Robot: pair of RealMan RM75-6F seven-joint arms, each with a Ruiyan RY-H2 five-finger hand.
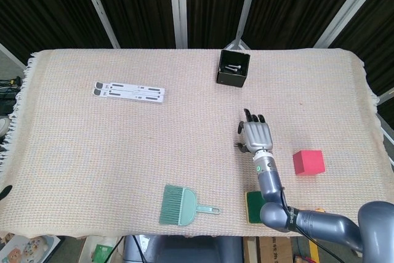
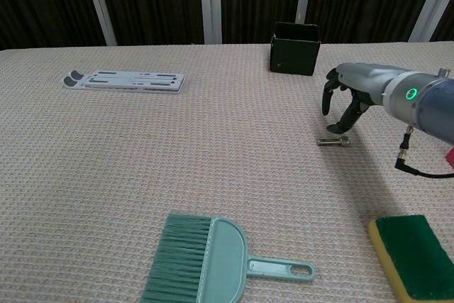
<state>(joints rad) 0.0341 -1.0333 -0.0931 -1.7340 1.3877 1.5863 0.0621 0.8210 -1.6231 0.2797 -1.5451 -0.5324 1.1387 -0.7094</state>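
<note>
open mat round bolt (image 2: pixel 333 142), box (image 2: pixel 294 48) behind

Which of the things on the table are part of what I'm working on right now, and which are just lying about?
In hand:
right hand, fingers spread, lowered just above the bolt
black box with more bolts inside

Lying about:
green dustpan brush
sponge
red cube
white folded stand

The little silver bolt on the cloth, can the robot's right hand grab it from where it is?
Probably yes. The right hand hangs just above the bolt, fingers pointing down and apart, with nothing between them. The black box and sponge sit well clear.
</note>
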